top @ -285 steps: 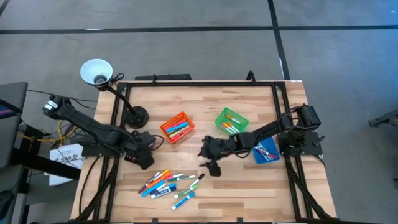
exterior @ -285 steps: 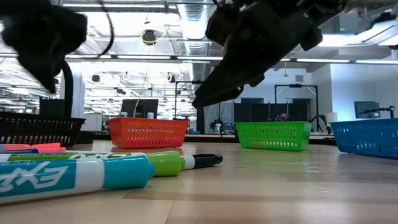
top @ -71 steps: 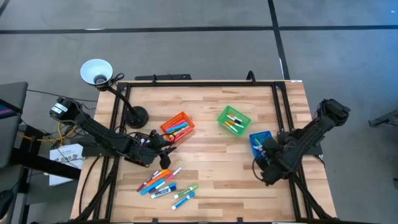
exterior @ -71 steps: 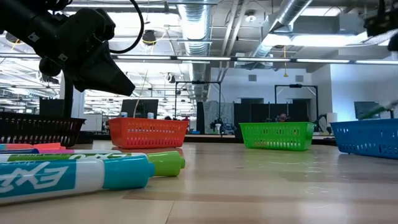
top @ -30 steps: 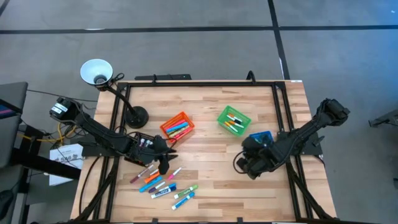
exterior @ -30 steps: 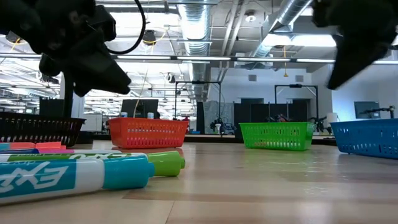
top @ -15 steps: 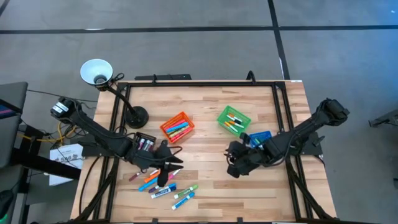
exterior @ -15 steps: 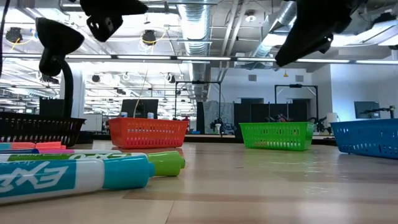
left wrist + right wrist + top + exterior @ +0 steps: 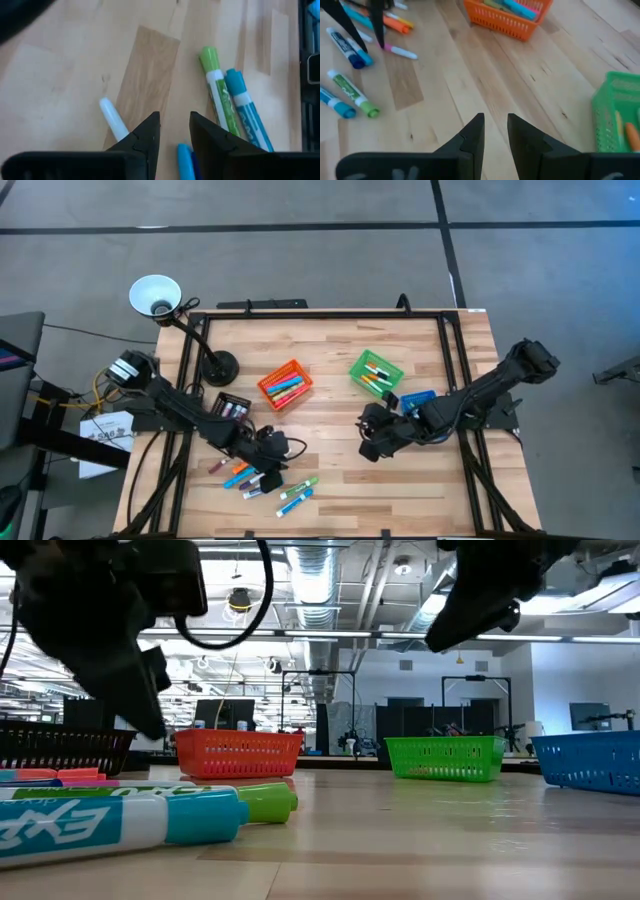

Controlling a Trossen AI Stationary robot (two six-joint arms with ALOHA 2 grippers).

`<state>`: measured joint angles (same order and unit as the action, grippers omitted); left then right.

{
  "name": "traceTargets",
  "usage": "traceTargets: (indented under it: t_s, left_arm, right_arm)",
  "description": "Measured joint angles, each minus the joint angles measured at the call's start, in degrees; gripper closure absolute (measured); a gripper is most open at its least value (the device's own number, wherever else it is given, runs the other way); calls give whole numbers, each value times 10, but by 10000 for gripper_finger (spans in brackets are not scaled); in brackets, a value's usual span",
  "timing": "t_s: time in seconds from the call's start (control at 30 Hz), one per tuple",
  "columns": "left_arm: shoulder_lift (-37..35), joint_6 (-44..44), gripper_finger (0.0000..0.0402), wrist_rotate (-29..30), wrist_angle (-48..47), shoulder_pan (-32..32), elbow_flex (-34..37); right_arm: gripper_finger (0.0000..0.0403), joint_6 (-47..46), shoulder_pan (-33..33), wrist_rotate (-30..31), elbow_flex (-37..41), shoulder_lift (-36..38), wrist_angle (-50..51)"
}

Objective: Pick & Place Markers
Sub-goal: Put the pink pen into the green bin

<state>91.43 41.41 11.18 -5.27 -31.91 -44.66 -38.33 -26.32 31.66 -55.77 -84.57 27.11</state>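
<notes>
Since a second ago, both arms have shifted: the left gripper (image 9: 268, 468) has swung down from beside the black bin (image 9: 232, 408) onto the loose markers (image 9: 262, 480), while the right gripper (image 9: 370, 442) has slid from near the blue bin (image 9: 418, 400) toward the middle of the wooden table (image 9: 330, 370). Those markers are short, capped sticks with white printed barrels and ends in pink, orange, blue and green, lying scattered at the table's near-left part. The left wrist view shows a green-capped marker (image 9: 216, 86) and a light blue one (image 9: 246, 107) side by side, with a white-tipped one (image 9: 113, 117) just beside the dark fingers (image 9: 145, 135), which stand slightly apart with nothing between them. The right gripper hangs above bare wood, its jaws parted by a narrow gap and holding nothing. More markers lie sorted in the orange bin (image 9: 284, 385) and the green bin (image 9: 374, 373). From table height, a green and a teal marker (image 9: 120, 818) fill the foreground. A white lamp (image 9: 156, 295) stands at the far-left corner.
</notes>
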Motion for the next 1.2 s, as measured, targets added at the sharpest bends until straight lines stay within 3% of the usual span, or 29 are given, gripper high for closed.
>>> traceTargets:
  t_s: [0.33,0.5,0.83,0.93,1.2]
  left_arm:
    - [-11,36,300,12,-73,-2,1]
    - [13,48,300,10,-66,-11,5]
    - [55,60,300,27,-59,-19,3]
    - [55,57,302,36,-59,-19,3]
    - [54,37,366,58,-59,-19,4]
  right_arm:
    - [328,66,24,-33,0,-75,-45]
    - [328,112,36,-79,0,-110,-73]
    - [327,129,75,-100,0,-162,-204]
    - [321,170,78,-139,0,-183,-222]
    - [263,226,71,-155,0,-218,-318]
